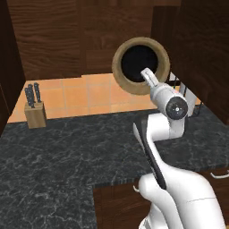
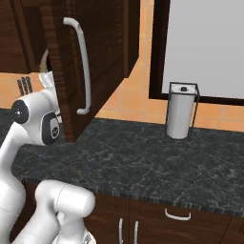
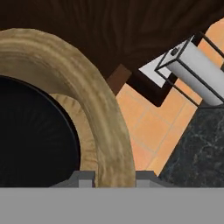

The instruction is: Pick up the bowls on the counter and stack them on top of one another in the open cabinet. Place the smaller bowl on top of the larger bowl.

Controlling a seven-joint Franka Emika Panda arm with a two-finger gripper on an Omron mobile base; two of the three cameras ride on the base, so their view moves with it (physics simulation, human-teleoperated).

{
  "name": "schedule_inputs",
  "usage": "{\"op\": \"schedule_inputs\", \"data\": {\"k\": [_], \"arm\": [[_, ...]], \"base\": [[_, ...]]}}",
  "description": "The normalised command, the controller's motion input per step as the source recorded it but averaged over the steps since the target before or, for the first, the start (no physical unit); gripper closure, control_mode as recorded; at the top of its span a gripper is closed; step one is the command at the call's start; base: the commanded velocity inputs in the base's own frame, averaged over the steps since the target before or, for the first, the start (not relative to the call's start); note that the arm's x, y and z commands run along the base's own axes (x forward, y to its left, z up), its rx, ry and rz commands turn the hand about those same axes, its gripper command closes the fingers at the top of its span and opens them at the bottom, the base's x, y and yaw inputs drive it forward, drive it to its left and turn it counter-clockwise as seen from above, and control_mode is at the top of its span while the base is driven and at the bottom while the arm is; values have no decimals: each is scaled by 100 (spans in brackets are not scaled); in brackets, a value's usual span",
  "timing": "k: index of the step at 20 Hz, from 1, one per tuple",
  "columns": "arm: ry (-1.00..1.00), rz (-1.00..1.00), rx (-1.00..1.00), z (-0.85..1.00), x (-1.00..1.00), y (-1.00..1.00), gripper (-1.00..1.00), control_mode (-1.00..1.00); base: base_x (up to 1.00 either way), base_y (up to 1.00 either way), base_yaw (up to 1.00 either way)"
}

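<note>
The tan wooden bowl [image 1: 120, 71] hangs in the air above the dark marble counter [image 1: 67, 143], tipped so its mouth faces the base cameras. Inside it sits the small black bowl [image 1: 138, 62]. My gripper [image 1: 146, 74] is shut on the wooden bowl's lower right rim. In the hand view the thick wooden rim [image 3: 103, 109] runs down between my fingertips [image 3: 82, 178], with the black bowl [image 3: 30, 135] filling the left. The dark wood cabinet's open door [image 2: 95, 52] stands just right of the bowl; a sliver of the wooden rim [image 2: 44, 59] peeks out behind it.
A knife block [image 1: 35, 109] stands at the counter's back left. A paper towel roll in a wire holder [image 2: 181, 110] stands at the right, before a pale window. The cabinet door carries a long pale handle [image 2: 84, 66]. Drawer fronts lie below the counter's edge.
</note>
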Motion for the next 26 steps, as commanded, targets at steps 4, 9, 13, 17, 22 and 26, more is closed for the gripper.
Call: {"op": "schedule_inputs", "data": {"k": [4, 9, 13, 17, 22, 26], "arm": [[30, -2, 0, 98, 100, 12, 100, -100], [36, 0, 0, 64, 61, 15, 100, -100], [21, 0, 0, 12, 25, 1, 100, -100], [0, -2, 0, -5, 31, 0, 100, -100], [1, -9, 0, -4, 69, 0, 100, -100], [0, -8, -1, -8, 64, 0, -100, -100]], "base": [[0, 0, 0], [0, 0, 0], [0, 0, 0], [0, 0, 0], [0, 0, 0], [0, 0, 0]]}}
